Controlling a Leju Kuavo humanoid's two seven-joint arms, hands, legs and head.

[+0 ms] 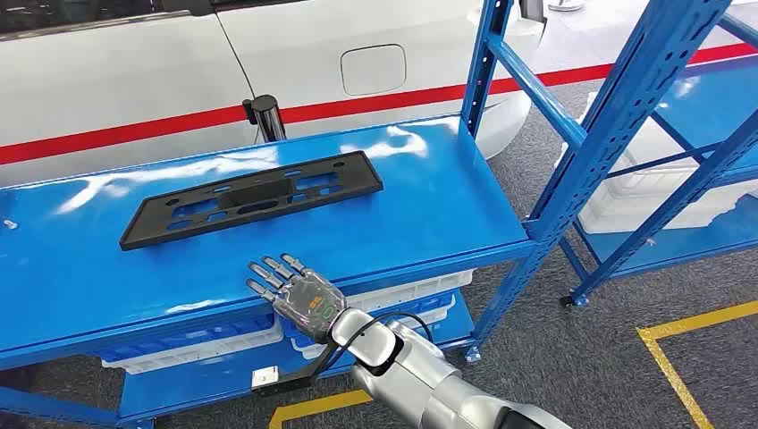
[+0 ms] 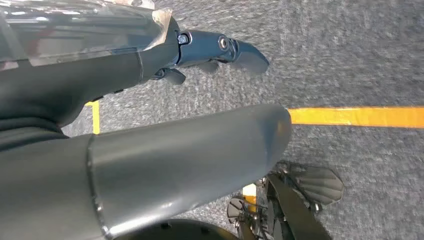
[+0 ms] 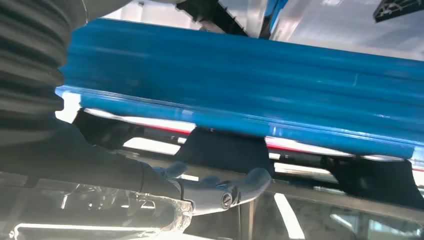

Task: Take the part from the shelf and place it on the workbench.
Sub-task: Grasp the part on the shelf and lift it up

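Note:
A flat black part [image 1: 255, 197], long and pierced with cut-outs, lies on the top level of the blue shelf [image 1: 429, 206], slightly left of its middle. My right hand [image 1: 295, 295] is over the shelf's front edge, a short way in front of the part and not touching it. Its fingers [image 1: 268, 273] are spread and point towards the part, and it holds nothing. In the right wrist view the fingers [image 3: 240, 187] sit above the blue shelf. My left hand [image 2: 150, 125] hangs over the grey floor with nothing in it.
A white car [image 1: 134, 80] with a red stripe stands just behind the shelf. A black post [image 1: 266, 116] rises at the shelf's back edge. A second blue rack [image 1: 679, 116] stands to the right. White bins [image 1: 197, 344] fill the lower level. Yellow tape [image 1: 688, 357] marks the floor.

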